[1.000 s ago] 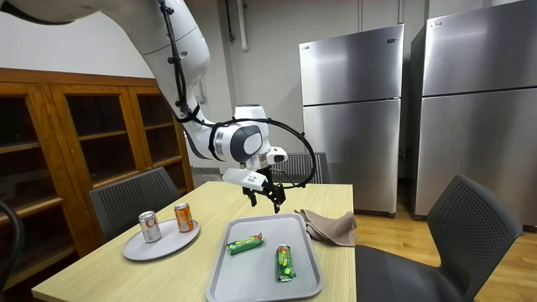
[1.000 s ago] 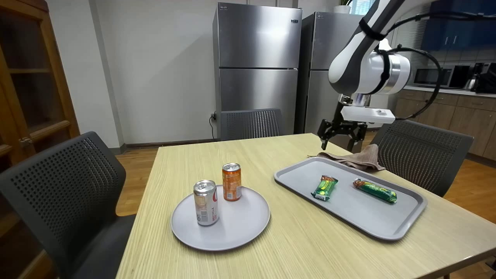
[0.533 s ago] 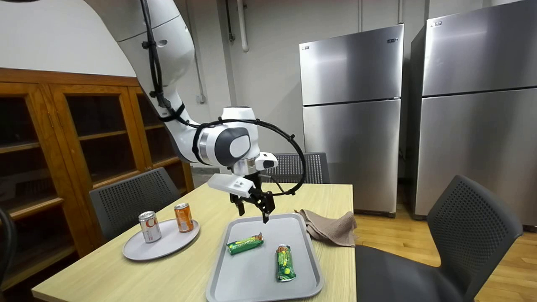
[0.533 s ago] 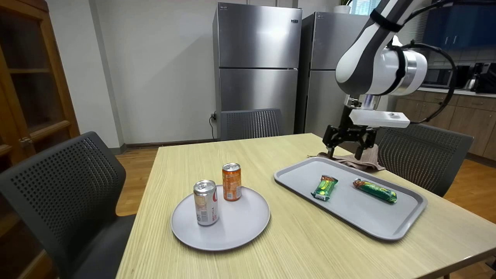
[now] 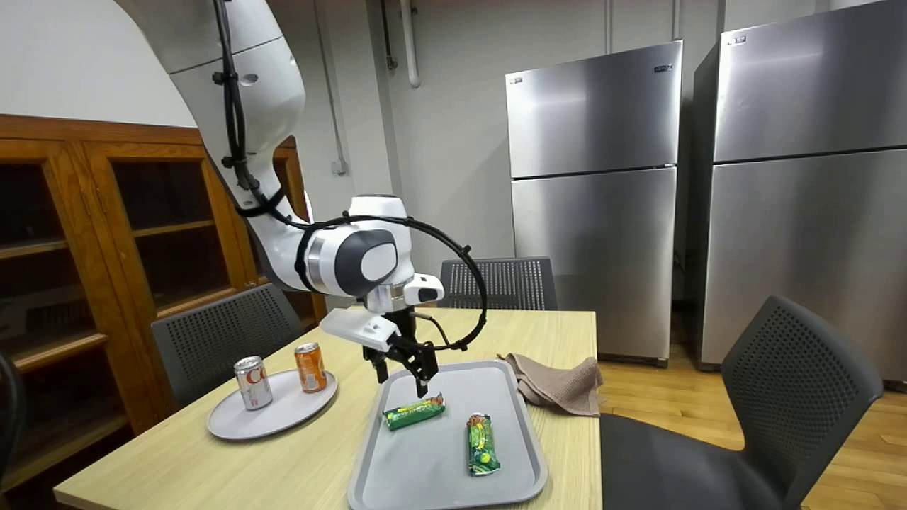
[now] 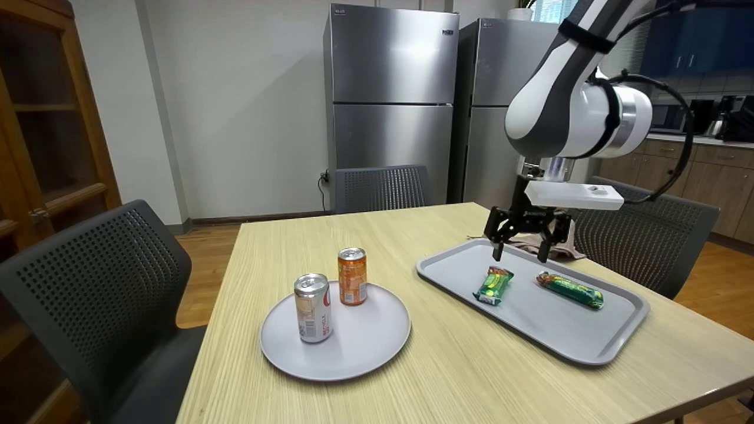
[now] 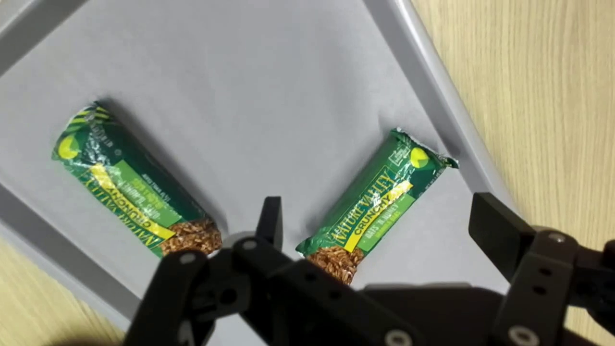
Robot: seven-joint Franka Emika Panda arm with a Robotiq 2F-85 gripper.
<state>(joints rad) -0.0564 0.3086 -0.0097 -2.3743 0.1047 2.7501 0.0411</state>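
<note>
Spread claw [image 6: 520, 254] over grey tray [image 7: 269, 96]

The claw hangs with its jaws spread wide, just above the nearer Nature Valley Crunchy granola bar [image 7: 372, 199]. That bar lies on the tray floor, one end at the sloping wall; in the wrist view it shows between the jaws. The second Nature Valley bar [image 7: 135, 185] (same green wrapper, set at a different angle) lies on the same tray, apart from it. The tray rests on the table [image 6: 447, 388], with a brown cloth [image 5: 556, 382] just beside it. In both exterior views, a round grey plate [image 6: 374, 347] carries a silver can [image 6: 313, 308] and an orange can [image 6: 352, 277], both standing upright.
</note>
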